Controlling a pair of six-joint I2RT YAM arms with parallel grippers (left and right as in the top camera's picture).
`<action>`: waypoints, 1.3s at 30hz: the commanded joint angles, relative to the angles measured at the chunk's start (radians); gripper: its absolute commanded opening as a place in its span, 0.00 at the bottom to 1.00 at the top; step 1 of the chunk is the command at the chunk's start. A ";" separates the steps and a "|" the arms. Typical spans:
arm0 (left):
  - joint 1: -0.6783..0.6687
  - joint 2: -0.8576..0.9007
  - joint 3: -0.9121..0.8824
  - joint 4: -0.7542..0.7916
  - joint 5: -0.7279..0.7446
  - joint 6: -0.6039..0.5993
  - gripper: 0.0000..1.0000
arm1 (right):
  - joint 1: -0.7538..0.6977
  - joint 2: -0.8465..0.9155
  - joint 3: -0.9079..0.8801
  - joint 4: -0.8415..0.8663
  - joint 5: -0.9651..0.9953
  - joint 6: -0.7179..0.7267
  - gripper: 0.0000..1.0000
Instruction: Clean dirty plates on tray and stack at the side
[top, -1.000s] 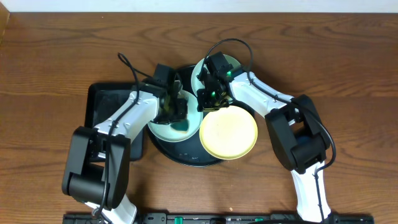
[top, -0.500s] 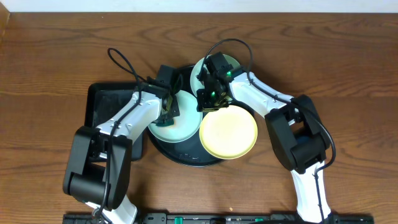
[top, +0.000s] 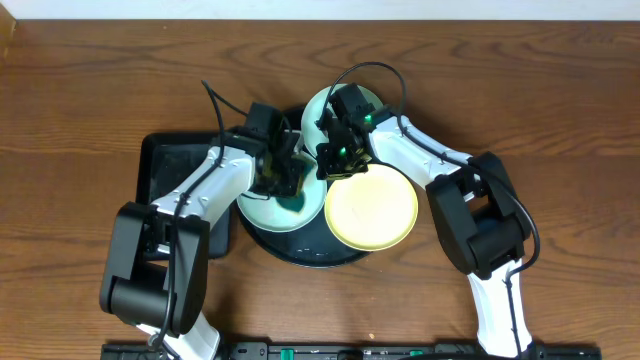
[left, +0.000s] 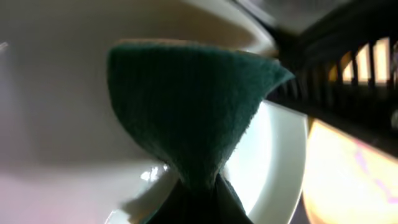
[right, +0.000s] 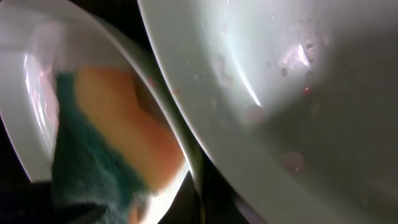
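Observation:
Three plates lie on the round black tray (top: 300, 255): a mint plate (top: 262, 212) at its left, a second mint plate (top: 372, 103) at the back, and a yellow plate (top: 372, 213) at the right. My left gripper (top: 283, 183) (left: 199, 202) is shut on a green-faced sponge (left: 186, 106) (right: 93, 162) and presses it into the left mint plate (left: 283, 162). My right gripper (top: 333, 165) (right: 202, 199) is shut on a thin mint plate rim (right: 186, 155), apparently that same plate's. The back mint plate (right: 280, 81) shows reddish specks.
A smaller rectangular black tray (top: 175, 165) sits to the left of the round tray, partly under my left arm. Brown wooden table (top: 560, 90) surrounds everything. Both arms reach in over the round tray from the front.
My left gripper drew the sponge back to the left across the mint plate, then pushed it right again. The yellow plate shifted slightly to the right. My right gripper stayed put.

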 joint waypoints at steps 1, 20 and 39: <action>0.018 0.015 0.006 0.024 -0.229 -0.227 0.08 | 0.019 0.043 -0.034 -0.009 0.015 0.000 0.01; 0.172 -0.254 0.304 -0.434 -0.392 -0.321 0.07 | 0.031 0.031 0.005 -0.060 0.086 0.029 0.01; 0.536 -0.269 0.302 -0.468 -0.290 -0.279 0.08 | 0.280 -0.303 0.112 -0.184 0.887 -0.028 0.01</action>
